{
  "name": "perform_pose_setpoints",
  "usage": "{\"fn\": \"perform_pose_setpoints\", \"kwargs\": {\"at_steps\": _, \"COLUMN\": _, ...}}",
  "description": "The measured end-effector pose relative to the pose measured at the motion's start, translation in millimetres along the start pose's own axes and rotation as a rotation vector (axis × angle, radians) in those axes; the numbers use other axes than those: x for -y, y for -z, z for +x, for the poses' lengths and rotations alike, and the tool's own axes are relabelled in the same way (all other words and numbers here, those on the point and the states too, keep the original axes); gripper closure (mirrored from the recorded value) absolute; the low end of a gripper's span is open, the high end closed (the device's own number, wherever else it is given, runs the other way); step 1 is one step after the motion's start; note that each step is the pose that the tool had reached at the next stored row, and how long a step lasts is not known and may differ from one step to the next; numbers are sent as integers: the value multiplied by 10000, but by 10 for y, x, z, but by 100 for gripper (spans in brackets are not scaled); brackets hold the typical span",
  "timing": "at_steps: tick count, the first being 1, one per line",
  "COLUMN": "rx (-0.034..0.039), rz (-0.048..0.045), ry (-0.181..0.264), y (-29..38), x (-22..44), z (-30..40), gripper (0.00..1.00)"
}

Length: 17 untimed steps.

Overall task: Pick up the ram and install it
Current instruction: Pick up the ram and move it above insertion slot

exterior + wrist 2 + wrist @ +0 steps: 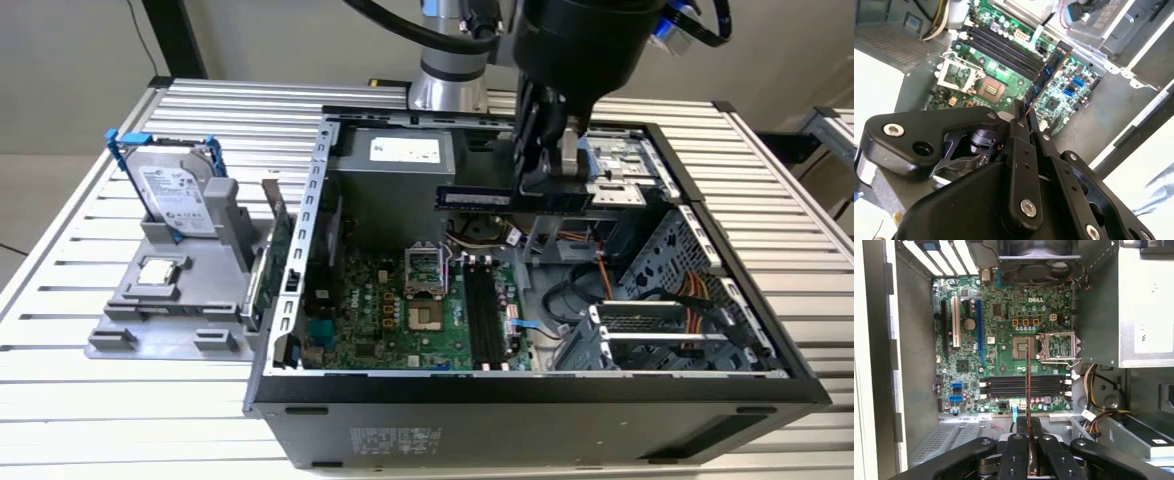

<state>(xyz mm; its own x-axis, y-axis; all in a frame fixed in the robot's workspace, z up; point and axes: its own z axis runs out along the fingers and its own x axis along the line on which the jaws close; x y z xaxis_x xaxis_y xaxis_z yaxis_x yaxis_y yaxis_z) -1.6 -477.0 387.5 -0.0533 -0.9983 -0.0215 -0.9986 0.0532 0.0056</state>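
Gripper (545, 190): hanging over the open PC case (287, 330), fingers clamping tight on the middle of the ram, nothing else in its grip.
Ram (477, 197): sticking out sideways from the gripper toward the exterior view's left and right, up in the air near the pwr supply (400, 150).
First wrist view: ram (1027, 385) is showing edge-on, crossing over the black mem slots (1004, 386) and reaching toward the CPU socket (1021, 346); not sitting in any slot.
Second wrist view: bluish ram (1046, 75) is slanting out of the gripper (1023, 112) above the green mobo (1064, 95).
Grey holder (147, 320): lying outside the case at the exterior view's left, carrying the hard drive (174, 195) upright in its blue frame and the small square chip (160, 270).
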Motion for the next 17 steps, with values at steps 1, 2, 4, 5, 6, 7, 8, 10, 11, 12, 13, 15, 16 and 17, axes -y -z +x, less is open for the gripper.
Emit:
{"fn": "perform_pose_setpoints", "kwargs": {"at_steps": 1, "rx": 0, "rz": 0, "ry": 0, "y": -1, "x": -2, "z": -31, "gripper": 100}}
{"fn": "perform_pose_setpoints", "kwargs": {"at_steps": 2, "rx": 0, "rz": 1, "ry": 0, "y": -1, "x": -3, "z": -59, "gripper": 100}}
{"fn": "perform_pose_setpoints", "kwargs": {"at_steps": 4, "rx": 1, "rz": 1, "ry": 0, "y": -3, "x": -6, "z": -107, "gripper": 100}}
{"fn": "perform_pose_setpoints", "kwargs": {"at_steps": 5, "rx": 1, "rz": 1, "ry": 0, "y": -3, "x": -7, "z": -129, "gripper": 100}}
{"fn": "perform_pose_setpoints", "kwargs": {"at_steps": 6, "rx": 0, "rz": 1, "ry": 0, "y": -3, "x": -8, "z": -149, "gripper": 100}}
{"fn": "perform_pose_setpoints", "kwargs": {"at_steps": 7, "rx": -1, "rz": 1, "ry": 2, "y": -3, "x": -9, "z": -165, "gripper": 100}}
{"fn": "perform_pose_setpoints", "kwargs": {"at_steps": 8, "rx": 1, "rz": 1, "ry": 6, "y": -4, "x": -9, "z": -180, "gripper": 100}}
{"fn": "perform_pose_setpoints", "kwargs": {"at_steps": 10, "rx": 0, "rz": 0, "ry": 18, "y": -5, "x": -11, "z": -211, "gripper": 100}}
{"fn": "perform_pose_setpoints", "kwargs": {"at_steps": 11, "rx": 0, "rz": 0, "ry": 23, "y": -5, "x": -12, "z": -228, "gripper": 100}}
{"fn": "perform_pose_setpoints", "kwargs": {"at_steps": 12, "rx": 0, "rz": 0, "ry": 30, "y": -6, "x": -13, "z": -247, "gripper": 100}}
{"fn": "perform_pose_setpoints", "kwargs": {"at_steps": 13, "rx": 0, "rz": 0, "ry": 37, "y": -7, "x": -14, "z": -268, "gripper": 100}}
{"fn": "perform_pose_setpoints", "kwargs": {"at_steps": 15, "rx": 0, "rz": 0, "ry": 49, "y": -7, "x": -16, "z": -304, "gripper": 100}}
{"fn": "perform_pose_setpoints", "kwargs": {"at_steps": 16, "rx": -1, "rz": 0, "ry": 58, "y": -8, "x": -17, "z": -323, "gripper": 100}}
{"fn": "perform_pose_setpoints", "kwargs": {"at_steps": 17, "rx": -1, "rz": -1, "ry": 68, "y": -8, "x": -17, "z": -340, "gripper": 100}}
